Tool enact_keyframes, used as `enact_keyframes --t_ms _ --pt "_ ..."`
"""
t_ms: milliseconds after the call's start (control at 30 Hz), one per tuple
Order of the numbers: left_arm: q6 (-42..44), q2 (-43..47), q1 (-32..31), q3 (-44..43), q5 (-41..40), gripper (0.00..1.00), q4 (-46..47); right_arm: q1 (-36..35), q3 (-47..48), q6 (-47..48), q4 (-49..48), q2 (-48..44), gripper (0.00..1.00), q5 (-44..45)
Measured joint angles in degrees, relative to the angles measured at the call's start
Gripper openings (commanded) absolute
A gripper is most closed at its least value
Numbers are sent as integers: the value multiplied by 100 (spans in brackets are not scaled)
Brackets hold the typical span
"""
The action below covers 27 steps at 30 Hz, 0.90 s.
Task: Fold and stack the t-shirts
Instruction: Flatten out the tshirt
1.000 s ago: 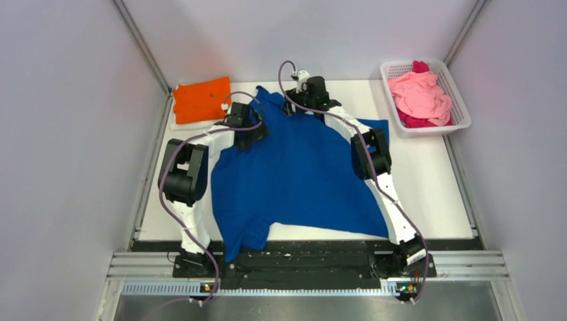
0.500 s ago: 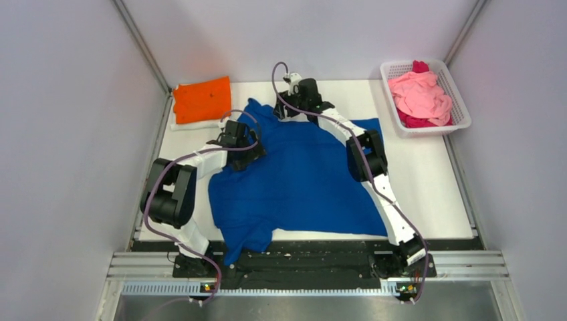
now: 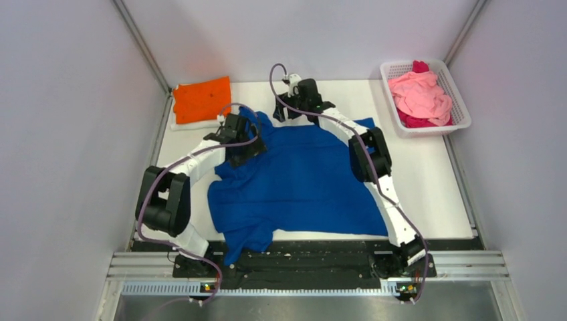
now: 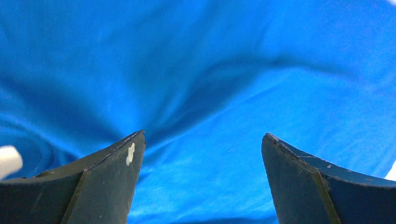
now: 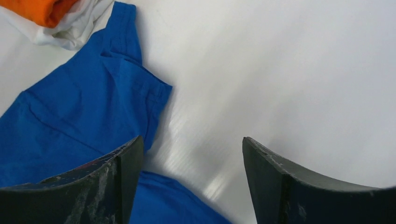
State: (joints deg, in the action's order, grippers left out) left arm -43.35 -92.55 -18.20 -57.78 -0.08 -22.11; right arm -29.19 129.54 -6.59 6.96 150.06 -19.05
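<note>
Looking from 6 o'clock outward: blue tee lies spread over mid table, rumpled, w/ its near-left corner drooping over the front edge at approx 7 o'clock. No print that I can see.

L gripper sits on the tee's left part, approx 10 o'clock of the cloth. Wrist cam shows both fingers wide apart, blue fabric filling the gap and everything below; nothing pinched. Folds run diagonally under it.

R gripper is farther out, at the tee's far edge, approx 12 o'clock. Its fingers are apart too, hanging over bare white table just beside the hem; a blue sleeve lies off to its 10 o'clock. Can't tell if the tips touch the surface.

Far left, 11 o'clock: orange tee, folded flat, resting on a white cloth, near the sleeve tip.

Far right, 1 o'clock: white mesh basket w/ a pink tee heaped inside and a magenta one poking out behind it.
</note>
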Motion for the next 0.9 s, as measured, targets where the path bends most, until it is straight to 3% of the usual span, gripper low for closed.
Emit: enact_keyframes --t_ms 200,400,500,700,900 --pt "0 -675 203 -1705 -203 99 330 24 -1908 -76 -76 -1676 87 636" --pt "-17 -2098 459 -3112 -37 99 627 374 -4701 -636 -931 -4065 92 1038" --pt "-28 -2693 522 -3473 44 99 640 708 -5917 -955 -1381 -4841 94 1187" --pt "-118 -3272 535 -3777 136 99 658 973 -7149 -1303 -1539 -5088 98 1469" --pt "-306 -3687 529 -4282 267 99 835 944 -7285 -1499 -1512 -4966 99 1692"
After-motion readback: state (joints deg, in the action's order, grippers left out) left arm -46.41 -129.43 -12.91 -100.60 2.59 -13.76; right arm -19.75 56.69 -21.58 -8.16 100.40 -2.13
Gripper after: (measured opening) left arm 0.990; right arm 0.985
